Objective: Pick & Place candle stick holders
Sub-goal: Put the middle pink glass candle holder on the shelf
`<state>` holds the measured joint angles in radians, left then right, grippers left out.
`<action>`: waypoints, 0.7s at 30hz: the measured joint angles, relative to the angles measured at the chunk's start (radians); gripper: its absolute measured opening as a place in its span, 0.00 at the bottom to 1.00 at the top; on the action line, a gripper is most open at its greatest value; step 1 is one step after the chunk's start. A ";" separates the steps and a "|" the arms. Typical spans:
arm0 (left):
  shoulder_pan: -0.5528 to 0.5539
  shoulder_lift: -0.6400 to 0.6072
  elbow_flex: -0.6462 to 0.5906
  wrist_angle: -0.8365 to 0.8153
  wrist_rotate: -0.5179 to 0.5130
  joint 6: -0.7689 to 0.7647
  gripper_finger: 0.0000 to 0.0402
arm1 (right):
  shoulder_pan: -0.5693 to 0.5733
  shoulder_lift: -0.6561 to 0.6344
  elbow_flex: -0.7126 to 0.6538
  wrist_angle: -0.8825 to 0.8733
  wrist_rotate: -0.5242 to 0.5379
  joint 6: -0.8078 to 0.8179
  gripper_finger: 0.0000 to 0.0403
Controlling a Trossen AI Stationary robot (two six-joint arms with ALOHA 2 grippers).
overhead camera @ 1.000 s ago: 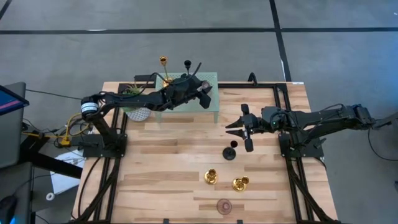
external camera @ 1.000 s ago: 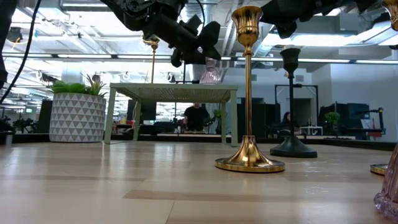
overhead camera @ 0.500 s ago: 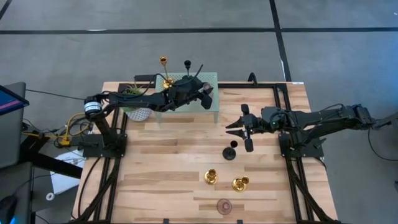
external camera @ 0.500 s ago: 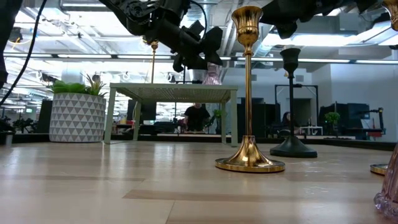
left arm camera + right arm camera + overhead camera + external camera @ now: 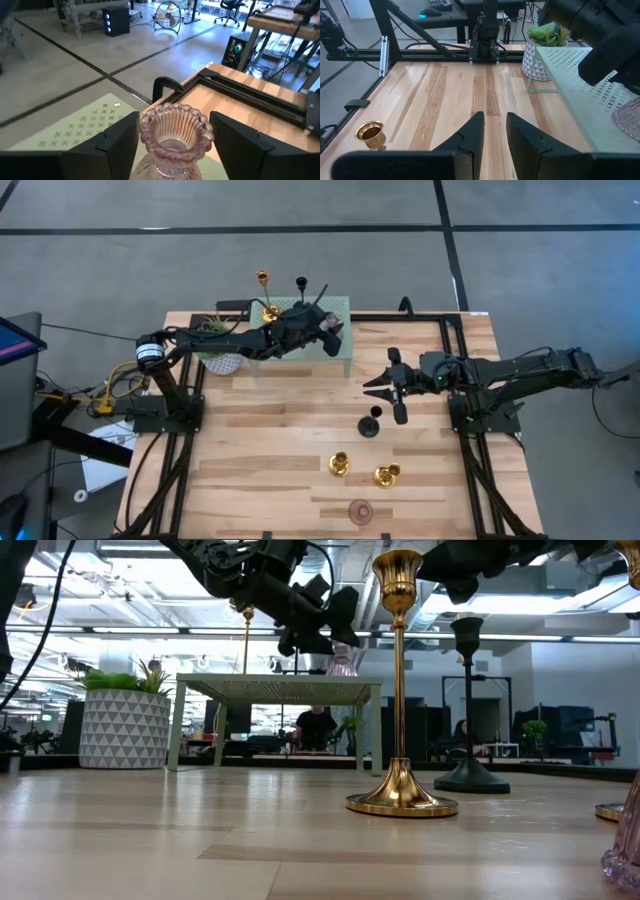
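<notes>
"What's up on that pale green stand [image 5: 345, 352] at the far edge of the tabletop [image 5: 270, 450]?"

"A tall gold holder [image 5: 264, 290], a black holder [image 5: 301, 288], and a ribbed pink glass holder [image 5: 172, 137] with a beaded rim. The left gripper [image 5: 172, 135] sits around the pink one, fingers [image 5: 120, 137] spread clear of the glass, so it's released."

"And the potted plant [image 5: 124, 715]?"

"Beside the stand, toward the left edge."

"The other arm?"

"The right gripper [image 5: 385, 385] hovers near the middle; its fingers [image 5: 470, 132] have a narrow gap and grasp nothing. Below it stands another black holder [image 5: 371, 423], then two gold holders [image 5: 340, 464] [image 5: 387, 475], and a second pink one [image 5: 360, 510] near the front edge."

"From above I can barely see the pink glass on the stand."

"The left wrist camera shows its ribs plainly"
</notes>
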<state>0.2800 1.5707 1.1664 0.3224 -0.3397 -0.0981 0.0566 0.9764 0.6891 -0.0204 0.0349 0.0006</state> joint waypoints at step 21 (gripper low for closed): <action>-0.059 -0.205 -0.001 -0.304 -0.026 0.090 0.58 | -0.001 0.012 0.000 0.014 0.050 0.000 0.19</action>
<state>0.2210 1.3661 1.1652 0.0187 -0.3655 -0.0080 0.0556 0.9881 0.6888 -0.0060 0.0851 0.0006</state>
